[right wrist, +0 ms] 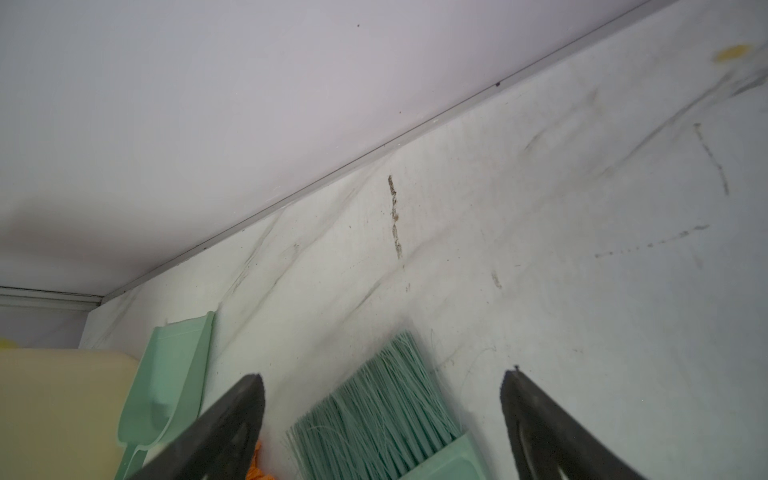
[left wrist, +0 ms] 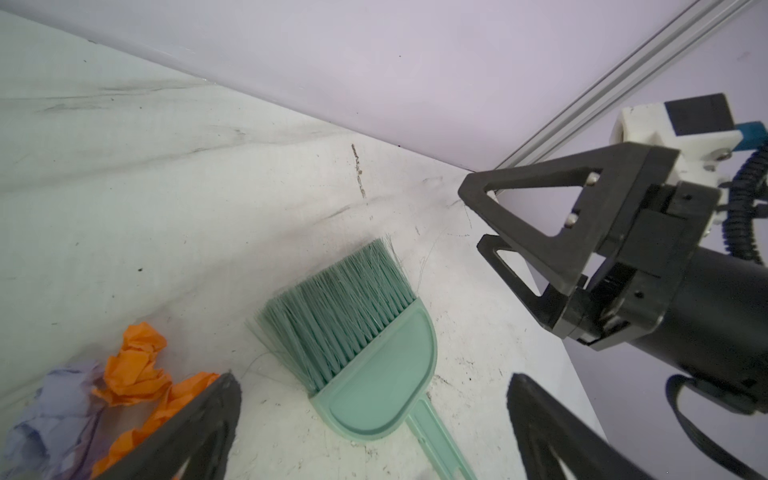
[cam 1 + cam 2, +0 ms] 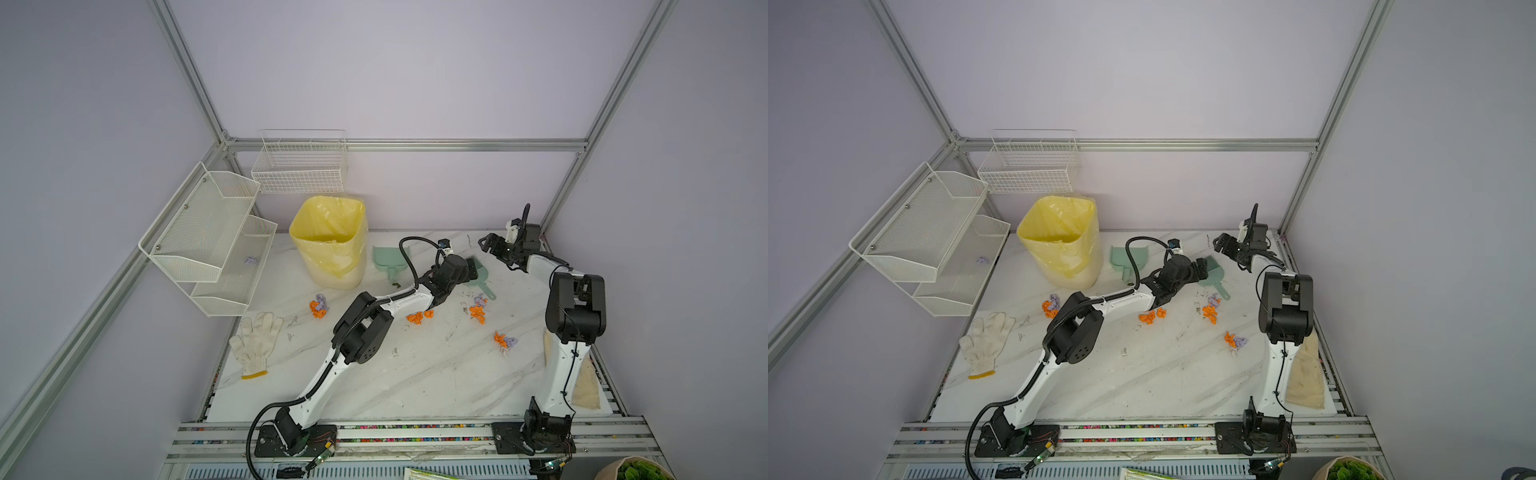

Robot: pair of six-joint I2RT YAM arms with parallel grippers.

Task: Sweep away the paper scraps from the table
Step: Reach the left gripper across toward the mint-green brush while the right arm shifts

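Left wrist: green brush (image 2: 374, 374) near paper scraps (image 2: 133, 365)

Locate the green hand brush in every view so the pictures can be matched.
Top view: hand brush right of centre, near the back wall, head partly hidden.
Top view: same spot, slightly further left in the picture.
Left wrist view: lower centre, whole head showing.
Right wrist view: bottom centre, cut off by the picture's edge.
Shared landmark: the dark scuff streak beyond the bristle tips.
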